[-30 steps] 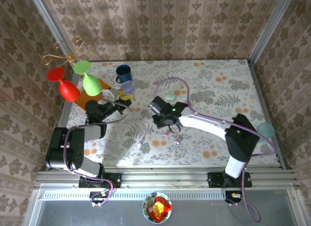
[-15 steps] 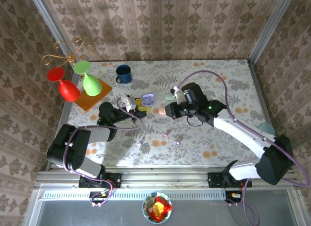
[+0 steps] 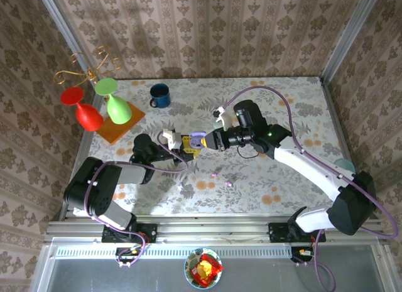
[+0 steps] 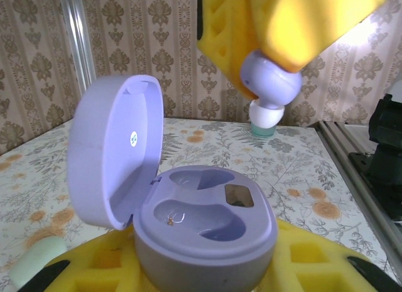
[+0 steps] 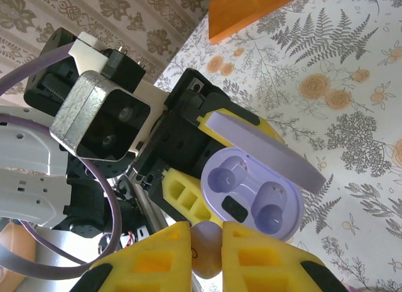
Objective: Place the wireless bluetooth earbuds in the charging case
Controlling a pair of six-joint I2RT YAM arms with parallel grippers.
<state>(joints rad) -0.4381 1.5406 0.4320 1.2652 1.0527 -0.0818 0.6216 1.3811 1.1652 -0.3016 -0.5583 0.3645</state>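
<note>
Hanging tip-down with its long axis near vertical, the small lilac plastic earbud (image 4: 270, 91) is pinched between the right gripper's (image 5: 206, 239) yellow foam pads. It sits just above the open lilac charging case (image 4: 207, 232). The left gripper (image 3: 187, 145) clamps that case, whose lid is tilted back. A tiny loose bud (image 3: 215, 174) lies on the floral table (image 3: 282, 103) nearby.

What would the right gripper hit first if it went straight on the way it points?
Probably the open purple charging case, straight ahead of the right gripper and its earbud, though depth is unclear.
</note>
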